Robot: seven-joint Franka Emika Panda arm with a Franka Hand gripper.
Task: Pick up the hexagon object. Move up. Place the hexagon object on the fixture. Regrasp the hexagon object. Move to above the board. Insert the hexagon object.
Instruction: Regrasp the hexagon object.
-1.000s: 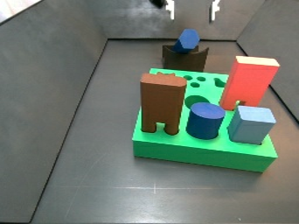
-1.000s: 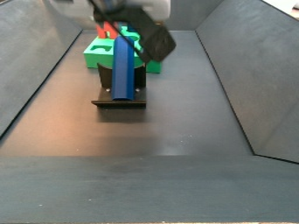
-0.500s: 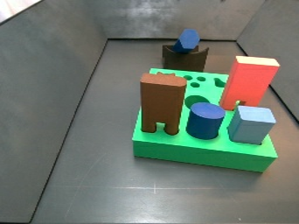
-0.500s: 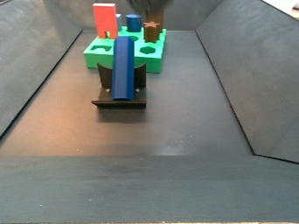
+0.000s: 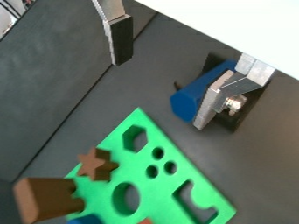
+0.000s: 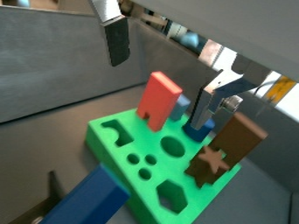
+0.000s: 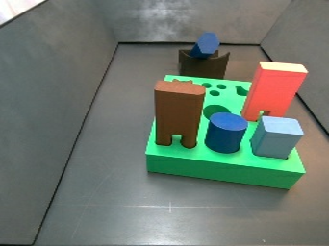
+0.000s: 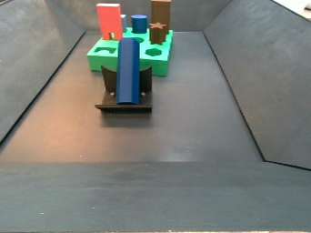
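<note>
The hexagon object (image 8: 129, 65), a long dark blue bar, lies across the notch of the dark fixture (image 8: 125, 102), just in front of the green board (image 8: 104, 56). From the other side, its end (image 7: 207, 44) shows above the fixture (image 7: 203, 63), behind the board (image 7: 218, 165). My gripper is out of both side views. In both wrist views the gripper (image 5: 173, 68) (image 6: 166, 70) is open, high above, with nothing between its fingers. Far below it lie the hexagon object (image 5: 197, 94) (image 6: 93, 197) and the board (image 5: 184, 157) (image 6: 187, 171).
In the board stand a red block (image 7: 274, 88), a brown arch-legged block (image 7: 179, 110), a blue cylinder (image 7: 226, 132) and a light blue cube (image 7: 276, 136). A brown star piece (image 5: 96, 164) sits in its hole. Grey sloping walls enclose the dark floor.
The gripper, at the top of both side views a second ago, has risen out of them. The hexagon object stays on the fixture.
</note>
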